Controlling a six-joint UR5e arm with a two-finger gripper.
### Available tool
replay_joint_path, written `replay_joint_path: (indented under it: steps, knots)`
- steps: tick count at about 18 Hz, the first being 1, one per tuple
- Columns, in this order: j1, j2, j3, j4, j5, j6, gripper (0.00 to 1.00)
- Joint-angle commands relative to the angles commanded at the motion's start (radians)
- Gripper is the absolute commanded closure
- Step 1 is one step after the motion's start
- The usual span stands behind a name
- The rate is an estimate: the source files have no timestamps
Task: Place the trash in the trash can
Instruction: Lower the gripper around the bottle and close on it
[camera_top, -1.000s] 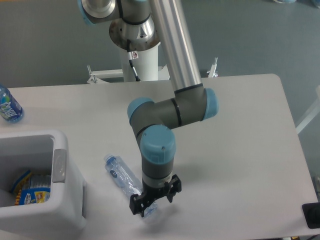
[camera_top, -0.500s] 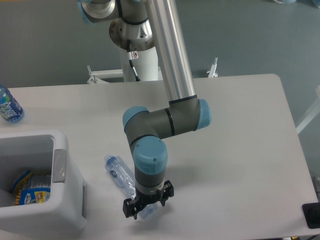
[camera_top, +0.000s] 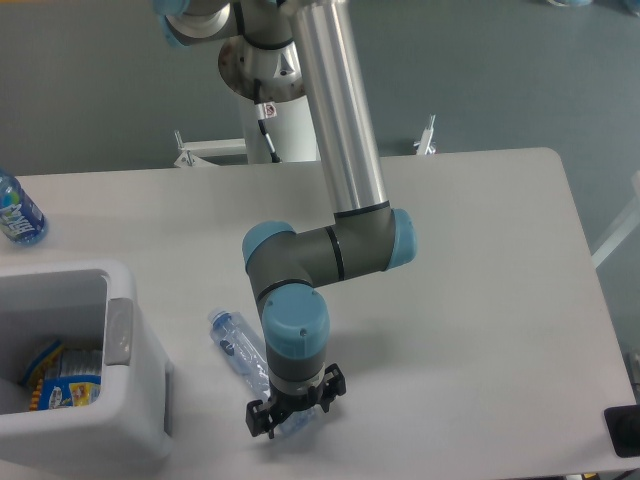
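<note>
I see arm lower than a second ago | fingers (camera_top: 292, 420) straddle bottle (camera_top: 247, 358) end, grip unclear | wrapper (camera_top: 68, 380) already in trash can (camera_top: 140, 400) | I grasp next

A blue-labelled bottle (camera_top: 17, 213) stands at the white table's (camera_top: 480, 260) left edge.

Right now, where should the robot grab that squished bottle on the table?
Probably from straight above, across the crushed bottle near its lower end. It lies flat and slanted on the table, long and narrow, so closing across its thin width looks easiest. The tool hangs right over that end.
</note>
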Motion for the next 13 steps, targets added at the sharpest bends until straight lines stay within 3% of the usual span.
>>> replay_joint_path:
  steps: [3, 6, 13]
  knots:
    - [-0.002, 0.002, -0.003, -0.002, 0.000, -0.002, 0.27]
    - [-0.002, 0.009, -0.014, 0.000, 0.002, -0.002, 0.40]
    - [-0.002, 0.031, -0.014, -0.003, 0.000, 0.003, 0.45]
